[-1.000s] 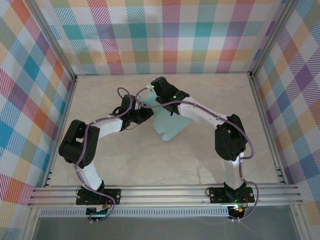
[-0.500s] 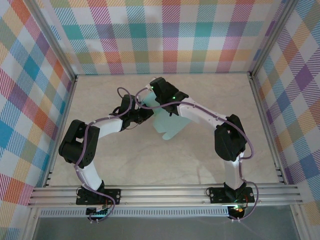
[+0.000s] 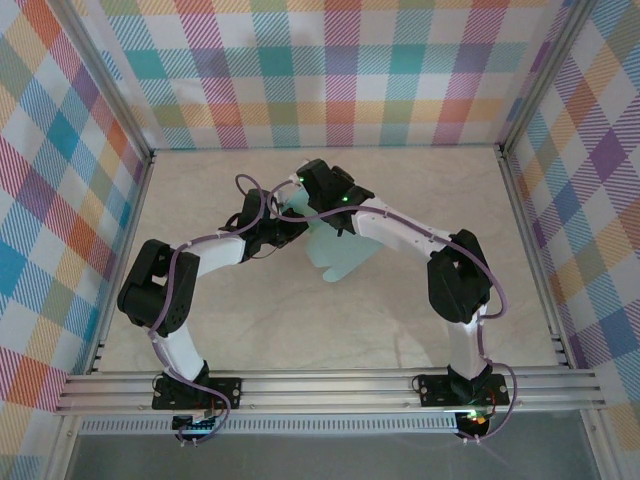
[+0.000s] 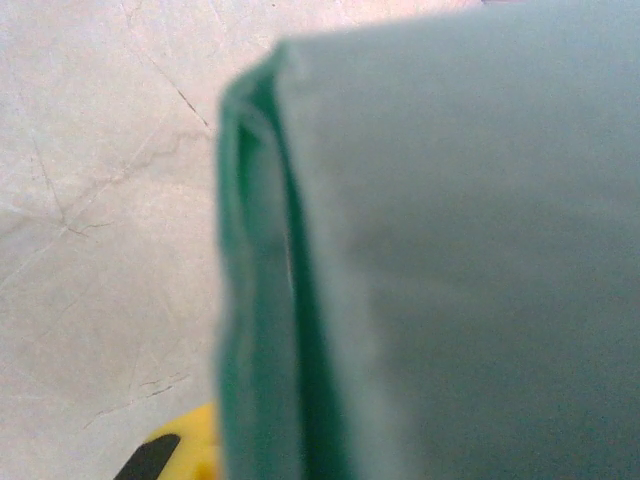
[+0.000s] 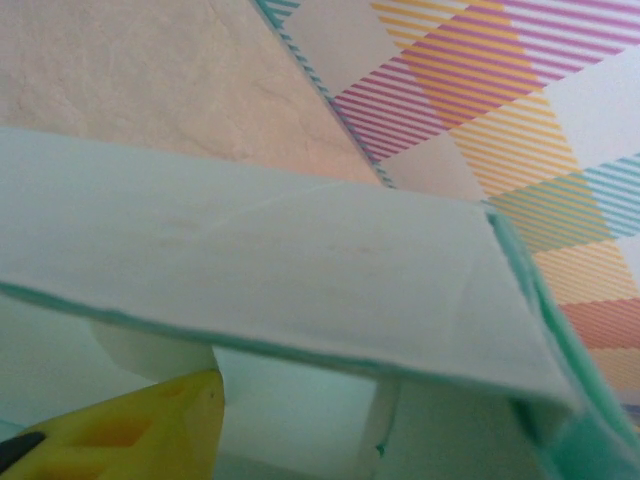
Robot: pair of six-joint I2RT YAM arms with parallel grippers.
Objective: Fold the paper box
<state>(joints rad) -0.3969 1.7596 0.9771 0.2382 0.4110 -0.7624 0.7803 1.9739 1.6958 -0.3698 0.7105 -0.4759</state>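
Observation:
The paper box [image 3: 338,250] is pale mint card lying mid-table where both arms meet. My left gripper [image 3: 290,230] reaches in from the left and is shut on the box's left edge. In the left wrist view the folded card [image 4: 450,260] stands right in front of the camera, with one yellow finger [image 4: 180,455] beside its doubled edge. My right gripper [image 3: 305,205] comes down on the box's far left corner. In the right wrist view a card flap [image 5: 280,270] lies across the jaws. One yellow finger [image 5: 140,425] shows under it and the other is hidden.
Plaid walls [image 3: 330,70] enclose the pale table [image 3: 300,330] on three sides. An aluminium rail [image 3: 330,385] runs along the near edge by the arm bases. In the right wrist view the wall [image 5: 500,90] is close behind the box.
The right wrist has shifted slightly left and lower over the box's far corner. The left arm and the box have stayed almost still.

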